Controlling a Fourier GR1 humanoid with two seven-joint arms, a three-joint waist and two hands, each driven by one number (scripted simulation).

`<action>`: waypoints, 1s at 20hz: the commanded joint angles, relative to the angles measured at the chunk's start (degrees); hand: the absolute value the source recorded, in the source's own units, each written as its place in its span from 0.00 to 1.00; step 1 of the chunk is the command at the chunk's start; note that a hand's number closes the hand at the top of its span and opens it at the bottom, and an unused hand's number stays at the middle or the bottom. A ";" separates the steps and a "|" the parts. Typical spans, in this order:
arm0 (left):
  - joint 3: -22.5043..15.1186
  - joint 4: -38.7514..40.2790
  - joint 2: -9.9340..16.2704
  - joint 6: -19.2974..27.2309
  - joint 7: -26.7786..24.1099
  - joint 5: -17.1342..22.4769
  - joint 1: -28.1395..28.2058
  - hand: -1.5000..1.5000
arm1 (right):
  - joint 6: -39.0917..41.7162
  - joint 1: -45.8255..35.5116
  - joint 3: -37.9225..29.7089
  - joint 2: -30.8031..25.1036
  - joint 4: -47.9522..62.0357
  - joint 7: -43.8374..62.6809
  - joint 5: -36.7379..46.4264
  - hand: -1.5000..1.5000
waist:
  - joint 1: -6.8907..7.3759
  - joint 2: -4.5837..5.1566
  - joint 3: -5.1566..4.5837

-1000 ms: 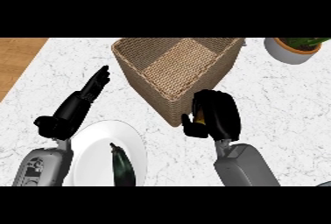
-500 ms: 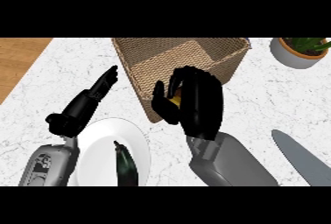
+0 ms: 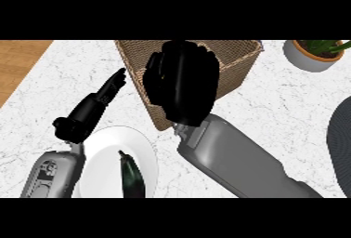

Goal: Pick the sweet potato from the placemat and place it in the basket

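The woven basket (image 3: 238, 62) stands at the back middle of the marble counter. My right hand (image 3: 182, 86) hovers over the basket's left half, back of the hand toward me, fingers curled downward. The sweet potato does not show; the curled hand hides it. The dark placemat (image 3: 341, 139) lies at the right edge, with nothing visible on the part in view. My left hand (image 3: 93, 109) rests open on the counter left of the basket, fingers straight and pointing up to the right.
A white plate (image 3: 103, 155) with a dark long vegetable (image 3: 132, 171) sits at the front left, under my left forearm. A potted plant (image 3: 316, 52) stands at the back right. A wooden surface (image 3: 19, 62) borders the counter at the left.
My right hand has travelled from beside the basket's front corner to above its left half, carrying the orange piece that showed between thumb and fingers. The left hand barely moved.
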 commanded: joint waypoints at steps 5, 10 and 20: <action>0.11 0.76 -0.94 0.78 0.02 -0.01 -1.26 0.50 | -1.76 -14.69 -4.38 0.51 10.43 17.00 3.28 1.00 | -0.87 0.29 0.02; 0.74 1.28 0.09 0.64 0.25 -0.34 -1.25 0.50 | -4.94 -20.50 -10.03 0.51 17.88 17.78 6.25 1.00 | -1.01 0.89 0.10; 2.12 -0.20 0.65 0.93 -0.18 0.37 -0.48 0.50 | -10.06 -24.90 -17.14 0.51 29.50 19.35 10.93 1.00 | -2.57 0.90 0.25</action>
